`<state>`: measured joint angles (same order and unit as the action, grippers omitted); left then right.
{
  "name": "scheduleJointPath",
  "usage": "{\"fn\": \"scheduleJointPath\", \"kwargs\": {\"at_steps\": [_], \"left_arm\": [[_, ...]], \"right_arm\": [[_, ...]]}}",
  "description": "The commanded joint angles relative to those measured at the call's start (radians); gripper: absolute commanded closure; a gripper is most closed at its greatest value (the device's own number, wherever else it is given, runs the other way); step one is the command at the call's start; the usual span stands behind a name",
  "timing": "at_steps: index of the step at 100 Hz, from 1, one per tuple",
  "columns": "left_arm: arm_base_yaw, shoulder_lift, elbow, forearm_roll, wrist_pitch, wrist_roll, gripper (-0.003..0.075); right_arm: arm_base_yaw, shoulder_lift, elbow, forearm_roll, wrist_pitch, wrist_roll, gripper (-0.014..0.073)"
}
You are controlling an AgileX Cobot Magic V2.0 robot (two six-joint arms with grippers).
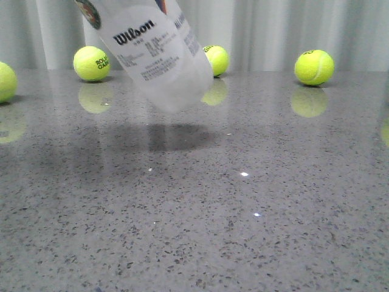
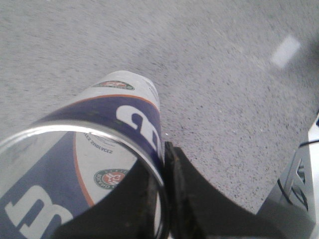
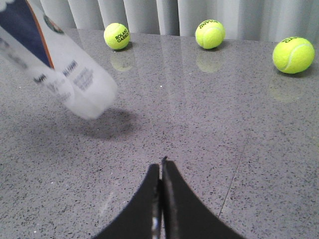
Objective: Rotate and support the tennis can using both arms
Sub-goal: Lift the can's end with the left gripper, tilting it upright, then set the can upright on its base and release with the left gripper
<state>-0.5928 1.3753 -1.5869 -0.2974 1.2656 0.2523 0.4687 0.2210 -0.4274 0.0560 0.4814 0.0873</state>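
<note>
The tennis can [image 1: 155,52] hangs tilted above the grey table, its closed white end low and its top out of the front view. In the left wrist view the can [image 2: 107,129] fills the near side, and my left gripper [image 2: 164,169] is shut on its silver rim: one finger inside the can, the other outside against the wall. The right wrist view shows the can [image 3: 60,69] at the far side, well away from my right gripper [image 3: 162,169], which is shut with nothing between its fingers, well above the table.
Several yellow-green tennis balls lie along the back of the table by the curtain: one [image 1: 91,63] behind the can, one [image 1: 314,67] at the right, one [image 1: 5,81] at the left edge. The can's shadow [image 1: 176,137] falls on the table below it.
</note>
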Motion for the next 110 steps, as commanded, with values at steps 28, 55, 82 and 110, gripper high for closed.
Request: {"fn": "scheduleJointPath", "kwargs": {"at_steps": [28,55,82,110], "left_arm": [[-0.067,0.039,-0.035,0.05,0.009,-0.007,0.0741],[-0.067,0.039,-0.035,0.044,-0.021,-0.005,0.0503],[-0.067,0.043,-0.035,0.044,-0.166,-0.005,0.0235],[-0.067,0.097,-0.037,0.034,-0.32,-0.005,0.0237]], "right_arm": [[-0.007,0.009,-0.024,-0.009,-0.074,-0.006,0.065],[-0.007,0.009,-0.024,-0.009,-0.074,-0.006,0.065],[-0.007,0.009,-0.024,-0.009,-0.074,-0.006,0.065],[-0.007,0.009,-0.024,-0.009,-0.074,-0.006,0.065]]}}
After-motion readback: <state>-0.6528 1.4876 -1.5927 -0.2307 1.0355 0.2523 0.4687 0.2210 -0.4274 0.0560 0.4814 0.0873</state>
